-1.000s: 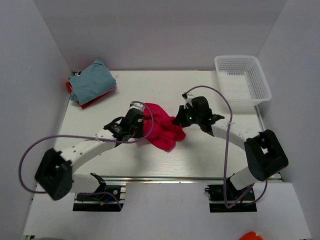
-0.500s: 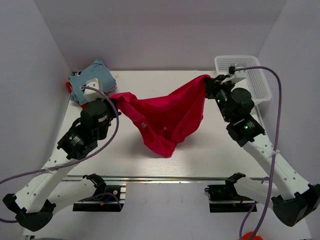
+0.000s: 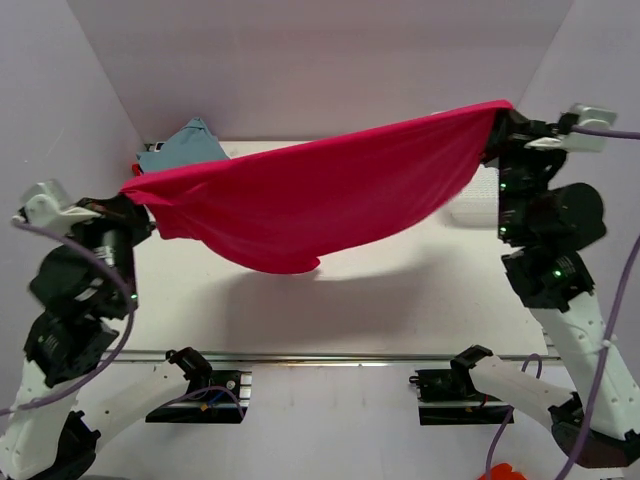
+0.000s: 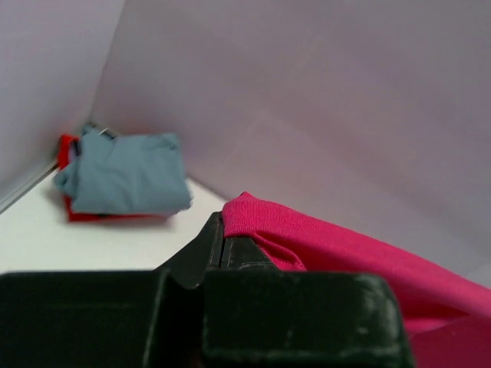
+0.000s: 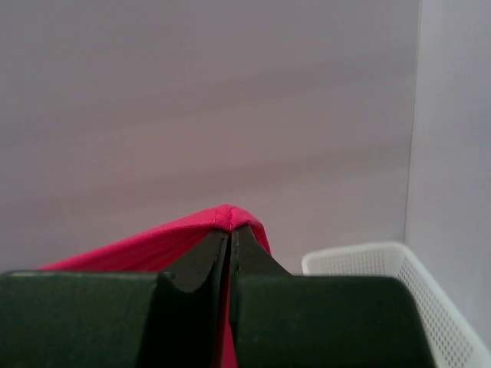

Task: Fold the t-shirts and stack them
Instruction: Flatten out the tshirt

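Observation:
The magenta-pink t-shirt (image 3: 320, 195) hangs stretched high above the table between my two grippers. My left gripper (image 3: 133, 195) is shut on its left corner; the cloth (image 4: 322, 245) shows at the fingertips in the left wrist view. My right gripper (image 3: 500, 112) is shut on its right corner, the hem (image 5: 222, 218) pinched between the tips. The light blue-grey t-shirt (image 3: 185, 148) lies folded on the red t-shirt (image 4: 73, 208) at the far left corner, partly hidden behind the raised shirt.
The white mesh basket (image 5: 383, 268) stands at the far right, mostly hidden behind the shirt and right arm in the top view. Lilac walls enclose the table (image 3: 400, 300) on three sides.
Both grippers have risen and spread far apart, lifting the magenta-pink shirt from a slack bunch held low over the table into a wide taut sheet.

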You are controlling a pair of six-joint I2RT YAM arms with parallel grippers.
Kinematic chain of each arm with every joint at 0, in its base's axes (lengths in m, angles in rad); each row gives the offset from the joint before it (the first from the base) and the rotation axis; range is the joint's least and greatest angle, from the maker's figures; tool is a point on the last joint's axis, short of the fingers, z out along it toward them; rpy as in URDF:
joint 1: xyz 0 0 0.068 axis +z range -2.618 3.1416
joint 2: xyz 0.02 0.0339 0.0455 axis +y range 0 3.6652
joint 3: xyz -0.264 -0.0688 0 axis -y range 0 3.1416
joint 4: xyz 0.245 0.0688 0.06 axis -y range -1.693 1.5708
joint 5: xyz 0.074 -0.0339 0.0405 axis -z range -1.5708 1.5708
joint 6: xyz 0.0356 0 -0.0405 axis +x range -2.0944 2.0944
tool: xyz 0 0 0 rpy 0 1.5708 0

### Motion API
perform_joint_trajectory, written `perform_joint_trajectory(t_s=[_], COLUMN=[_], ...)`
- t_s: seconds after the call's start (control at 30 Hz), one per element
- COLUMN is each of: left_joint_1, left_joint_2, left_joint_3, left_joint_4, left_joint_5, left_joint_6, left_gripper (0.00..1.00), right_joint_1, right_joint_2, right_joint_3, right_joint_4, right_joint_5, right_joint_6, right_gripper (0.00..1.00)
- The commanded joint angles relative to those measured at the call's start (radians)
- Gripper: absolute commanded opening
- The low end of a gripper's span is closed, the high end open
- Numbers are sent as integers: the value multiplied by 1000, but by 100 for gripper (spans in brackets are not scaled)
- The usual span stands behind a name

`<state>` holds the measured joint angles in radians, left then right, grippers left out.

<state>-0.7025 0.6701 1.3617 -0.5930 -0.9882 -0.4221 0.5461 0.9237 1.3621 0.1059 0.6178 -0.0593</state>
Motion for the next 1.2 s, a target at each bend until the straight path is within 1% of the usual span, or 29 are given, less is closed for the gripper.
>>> perform_joint_trajectory(t_s=[0.0,0.03,0.07,0.13,0.17,0.2,0.37,0.43,0.57,0.8,1.0,1.1,1.17], left_joint_1=[6,6,6,6,6,6,18,18,18,18,18,18,18], left_joint_2=[-29,-29,-29,-17,-6,5,104,114,126,117,117,117,117], left_joint_3=[79,94,134,184,239,270,482,528,539,530,530,530,530], left_joint_4=[140,156,168,177,177,177,113,101,110,110,108,90,79], left_joint_5=[44,83,161,247,325,362,534,546,537,537,557,582,597], left_joint_6=[149,198,215,255,266,266,302,302,302,302,302,293,293], left_gripper=[0,0,0,0,0,0,0,0,0,0,0,0,0], right_joint_1=[-3,-5,3,0,-3,-2,-3,-2,-2,-5,-3,-6,-2], right_joint_2=[-54,-66,-81,-100,-108,-109,-155,-184,-227,-235,-237,-266,-284], right_joint_3=[106,118,144,187,222,233,295,276,259,232,218,186,164], right_joint_4=[28,15,-35,-63,-95,-100,-150,-135,-133,-118,-118,-117,-121], right_joint_5=[1,-47,-96,-171,-209,-245,-311,-339,-359,-296,-328,-343,-383], right_joint_6=[-80,-68,-62,-31,-28,-21,-8,-2,7,-2,21,38,79], right_gripper=[0,0,0,0,0,0,0,0,0,0,0,0,0])
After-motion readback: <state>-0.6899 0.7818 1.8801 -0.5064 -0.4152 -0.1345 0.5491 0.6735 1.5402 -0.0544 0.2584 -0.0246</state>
